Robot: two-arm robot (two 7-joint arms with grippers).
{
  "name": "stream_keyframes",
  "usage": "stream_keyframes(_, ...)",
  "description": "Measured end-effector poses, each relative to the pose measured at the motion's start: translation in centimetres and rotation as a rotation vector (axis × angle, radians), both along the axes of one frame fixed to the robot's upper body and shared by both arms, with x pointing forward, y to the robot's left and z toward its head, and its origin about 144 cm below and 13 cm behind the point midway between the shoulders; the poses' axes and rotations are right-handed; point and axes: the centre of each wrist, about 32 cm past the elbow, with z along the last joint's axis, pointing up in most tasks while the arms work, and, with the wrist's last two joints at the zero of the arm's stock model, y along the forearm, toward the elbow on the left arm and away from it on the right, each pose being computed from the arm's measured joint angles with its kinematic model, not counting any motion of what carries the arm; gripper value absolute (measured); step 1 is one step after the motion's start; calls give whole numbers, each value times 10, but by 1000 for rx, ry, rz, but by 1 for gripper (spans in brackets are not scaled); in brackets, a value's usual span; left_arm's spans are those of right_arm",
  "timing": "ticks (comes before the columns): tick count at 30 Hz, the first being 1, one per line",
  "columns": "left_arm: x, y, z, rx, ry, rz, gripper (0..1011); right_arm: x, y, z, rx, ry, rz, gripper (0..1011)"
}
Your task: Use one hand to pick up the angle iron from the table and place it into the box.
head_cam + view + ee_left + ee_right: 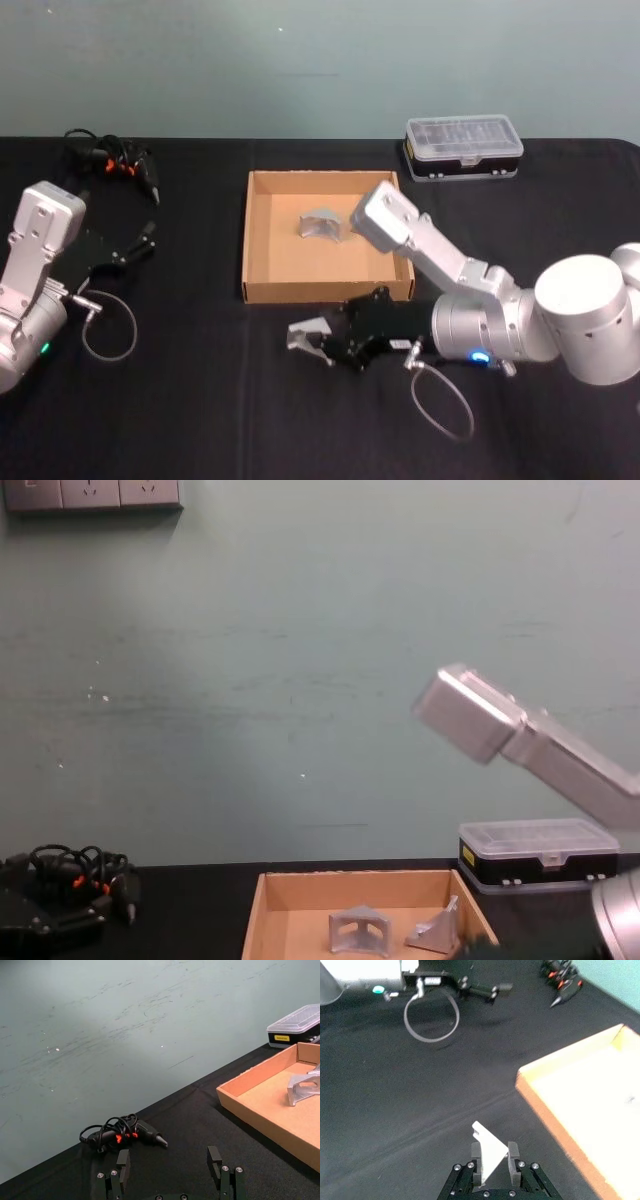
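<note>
Surface: a flat black table (200, 410) is being seen spanning the head view, backed by a pale green wall.
Centre: a shallow tan cardboard box (262, 290) is resting directly on the tabletop, its low walls open upward.
Far right: a clear-lidded plastic case (463, 147) with a black base is resting near the table's back edge, well apart from the box.
Far left: a bundle of black cable with orange marks and a pointed black tool (110, 160) is lying near the back edge; it is also being seen in the left wrist view (120, 1135).
</note>
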Motion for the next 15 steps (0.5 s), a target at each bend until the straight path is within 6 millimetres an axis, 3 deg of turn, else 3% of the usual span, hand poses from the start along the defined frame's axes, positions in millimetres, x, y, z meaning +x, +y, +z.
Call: stream_keyframes(15,0,0,0,0,0,0,1011,60,12,18,2,-86,-116,307)
